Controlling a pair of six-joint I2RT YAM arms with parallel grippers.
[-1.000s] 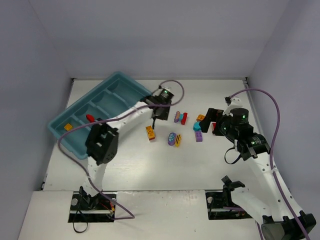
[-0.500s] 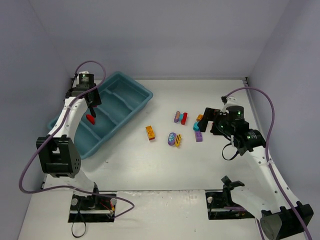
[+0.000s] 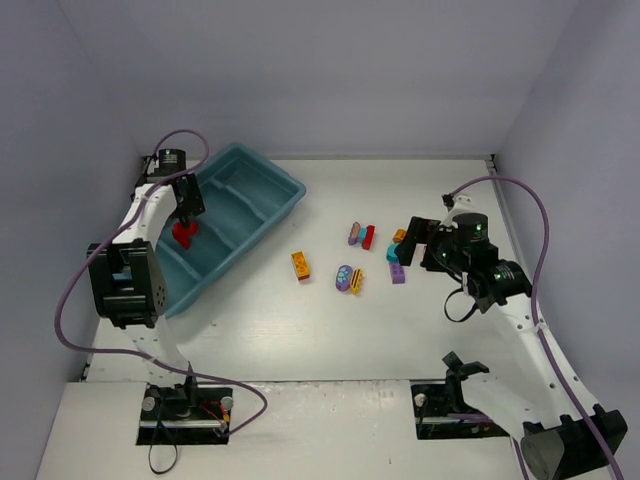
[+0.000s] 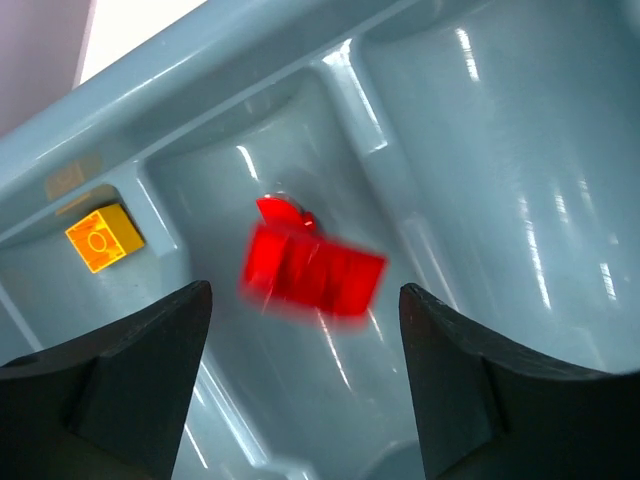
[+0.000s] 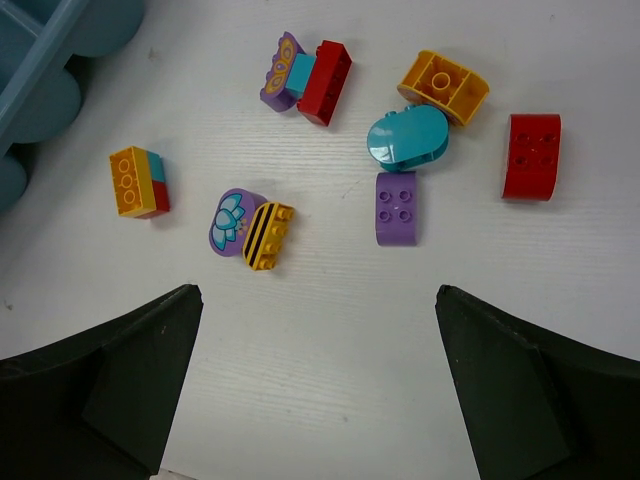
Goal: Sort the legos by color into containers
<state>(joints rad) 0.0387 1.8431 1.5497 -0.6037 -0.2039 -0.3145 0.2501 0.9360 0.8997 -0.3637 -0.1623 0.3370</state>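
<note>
The left gripper (image 4: 303, 298) hung spread over the upper-left tray (image 3: 288, 193), where the blurred red brick (image 4: 313, 272) could have bounced across the divider toward the yellow brick (image 4: 104, 238), while the right gripper (image 5: 315, 300) was likewise spread.

A white bench (image 3: 300, 330) with a faint wood grain lies beneath the right jaws. Plain, pale lavender-grey walls (image 3: 330, 70) rise beyond the jaws and out to either side of them. The light is soft and even, seemingly from overhead, and the shadows are weak.
</note>
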